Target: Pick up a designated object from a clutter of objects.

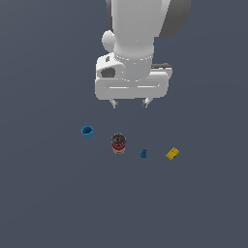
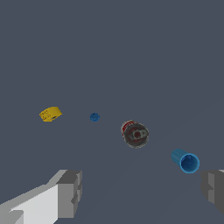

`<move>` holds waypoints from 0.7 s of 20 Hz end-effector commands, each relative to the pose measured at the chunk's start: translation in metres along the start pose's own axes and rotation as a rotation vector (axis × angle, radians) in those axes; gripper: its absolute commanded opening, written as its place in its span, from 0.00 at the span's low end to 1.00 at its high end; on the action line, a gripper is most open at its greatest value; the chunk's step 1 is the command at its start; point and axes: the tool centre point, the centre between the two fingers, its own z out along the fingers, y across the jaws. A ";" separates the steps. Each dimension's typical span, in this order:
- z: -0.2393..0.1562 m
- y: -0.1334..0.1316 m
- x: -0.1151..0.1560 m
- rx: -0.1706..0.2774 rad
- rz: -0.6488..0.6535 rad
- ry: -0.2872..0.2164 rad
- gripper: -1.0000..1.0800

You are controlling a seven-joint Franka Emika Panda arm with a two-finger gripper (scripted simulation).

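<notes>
The tiny dark-blue cone-shaped piece point(image 1: 144, 153) stands on the grey floor between the red-and-dark can point(image 1: 118, 143) and the yellow block point(image 1: 172, 153). The light-blue cup point(image 1: 87, 131) lies toward the exterior view's left. My gripper point(image 1: 130, 102) hangs high above the items, open and empty, its fingertips point(image 1: 115, 103) wide apart. The wrist view shows the dark-blue piece point(image 2: 94, 117), the can point(image 2: 135, 134), the cup point(image 2: 185, 161), the yellow block point(image 2: 50, 114) and both fingers point(image 2: 69, 192).
The grey floor point(image 1: 48, 193) stretches all around the four items. The white arm body point(image 1: 138, 43) fills the upper middle of the exterior view.
</notes>
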 end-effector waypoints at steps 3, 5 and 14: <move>0.000 -0.001 0.000 0.002 -0.003 -0.001 0.96; 0.002 -0.004 0.001 0.007 -0.012 -0.004 0.96; 0.006 -0.013 0.003 0.022 -0.037 -0.013 0.96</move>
